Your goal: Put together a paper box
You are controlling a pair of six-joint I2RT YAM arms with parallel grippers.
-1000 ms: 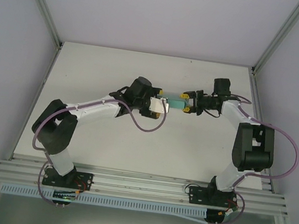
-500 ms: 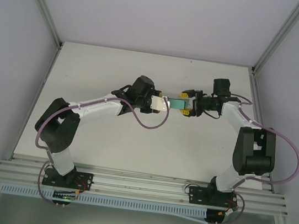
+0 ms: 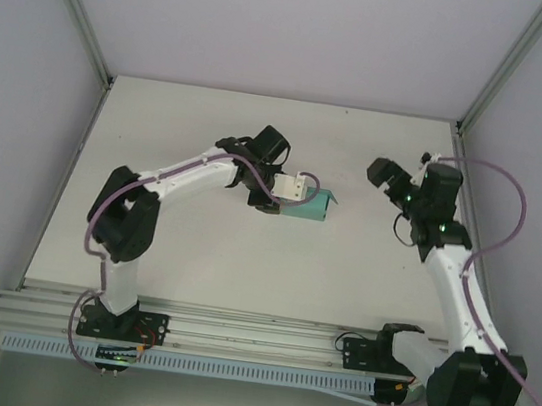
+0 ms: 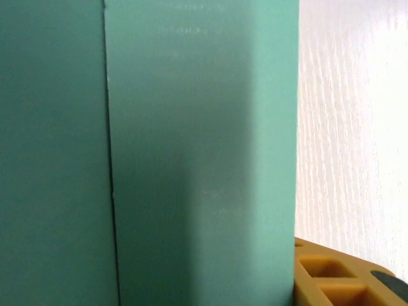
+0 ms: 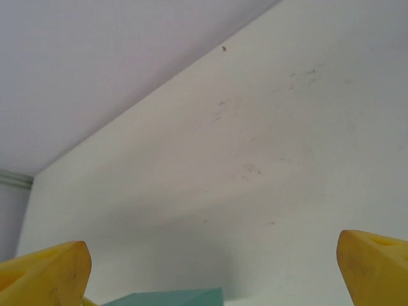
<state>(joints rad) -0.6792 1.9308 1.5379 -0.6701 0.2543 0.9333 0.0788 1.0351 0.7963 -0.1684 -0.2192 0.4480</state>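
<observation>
The paper box (image 3: 313,207) is a small teal-green folded piece near the middle of the white table (image 3: 190,273). My left gripper (image 3: 296,188) is at its left end, shut on it. In the left wrist view the paper box (image 4: 191,153) stands very close with a vertical crease, and one yellow finger (image 4: 344,277) presses against its right side; the other finger is hidden. My right gripper (image 3: 379,171) hangs open to the right of the box, apart from it. Its yellow fingertips (image 5: 48,271) stand wide apart, with a corner of the paper box (image 5: 172,298) low between them.
Aluminium rails (image 3: 252,337) run along the near edge by the arm bases. Pale walls with metal posts (image 3: 76,9) close in the table at left, right and back. The right arm's cable (image 3: 511,222) loops out toward the right wall.
My right gripper has let go of the box, opened wide and drawn back to the right. My left gripper has closed on the box and carries it alone, slightly lower.
</observation>
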